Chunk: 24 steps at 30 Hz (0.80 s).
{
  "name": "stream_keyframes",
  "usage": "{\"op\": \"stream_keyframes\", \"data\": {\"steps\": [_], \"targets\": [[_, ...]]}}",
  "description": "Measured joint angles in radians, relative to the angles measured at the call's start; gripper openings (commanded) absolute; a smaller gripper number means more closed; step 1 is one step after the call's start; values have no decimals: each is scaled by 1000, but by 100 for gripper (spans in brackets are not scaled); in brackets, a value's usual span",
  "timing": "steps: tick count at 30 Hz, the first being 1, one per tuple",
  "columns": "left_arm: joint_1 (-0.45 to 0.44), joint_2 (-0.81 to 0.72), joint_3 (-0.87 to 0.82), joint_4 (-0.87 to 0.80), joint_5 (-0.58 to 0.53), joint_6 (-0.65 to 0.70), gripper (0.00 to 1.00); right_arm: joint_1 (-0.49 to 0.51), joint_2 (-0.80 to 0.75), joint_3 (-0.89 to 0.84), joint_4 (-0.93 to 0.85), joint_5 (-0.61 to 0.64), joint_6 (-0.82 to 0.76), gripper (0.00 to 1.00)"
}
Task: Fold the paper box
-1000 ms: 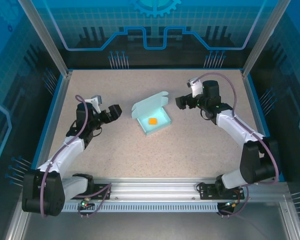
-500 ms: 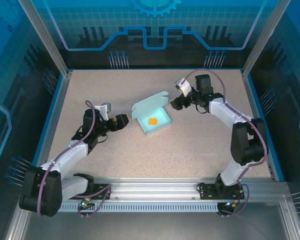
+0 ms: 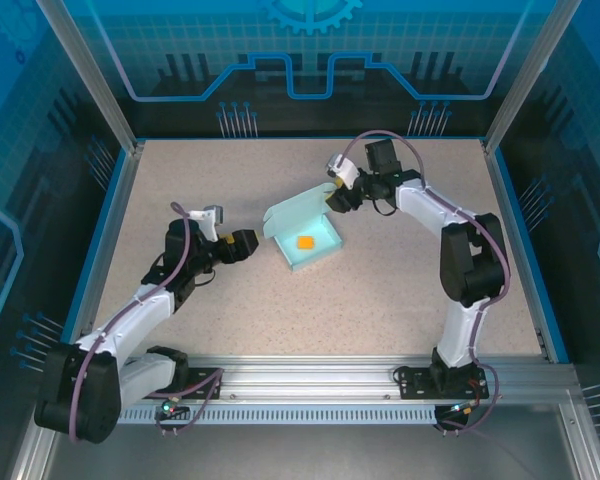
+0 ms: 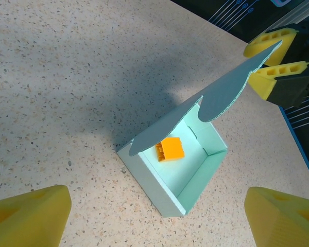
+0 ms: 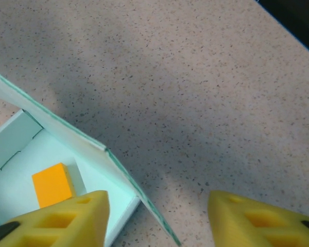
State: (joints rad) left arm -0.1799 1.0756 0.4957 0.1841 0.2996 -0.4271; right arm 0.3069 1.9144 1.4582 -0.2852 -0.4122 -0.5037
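Fold the paper box, lid-closing stage. The paper box (image 3: 322,238) sits mid-bench as an open tray with a small orange block (image 4: 170,149) on its floor. Its long axis runs left to right, skewed slightly toward the far right. The lid (image 4: 216,95) is hinged on the far long wall and stands raised, leaning back away from the tray. The right claw (image 3: 330,197) is at the lid's far-right corner. Its fingers (image 4: 270,77) are apart and straddle the free edge of the card, which passes through the gap without being pinched. The left claw (image 3: 248,243) hovers just beside the tray's left short wall, jaws spread wide and holding nothing. The right arm is therefore the nearer one to the lid. Closing would probably mean driving that corner toward the near long wall, across the short axis. The left claw is not steadying the tray against sliding on the bench (image 3: 380,300).
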Motion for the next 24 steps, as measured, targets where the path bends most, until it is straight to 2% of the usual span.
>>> {"op": "stream_keyframes", "data": {"steps": [3, 16, 24], "targets": [[0, 0, 0, -3, -7, 9, 89, 2, 17, 11, -19, 0, -10, 46], [-5, 12, 0, 0, -19, 16, 88, 2, 50, 32, -51, 3, -26, 20], [-84, 63, 1, 28, -87, 118, 90, 2, 50, 35, -56, 3, -25, 16]]}}
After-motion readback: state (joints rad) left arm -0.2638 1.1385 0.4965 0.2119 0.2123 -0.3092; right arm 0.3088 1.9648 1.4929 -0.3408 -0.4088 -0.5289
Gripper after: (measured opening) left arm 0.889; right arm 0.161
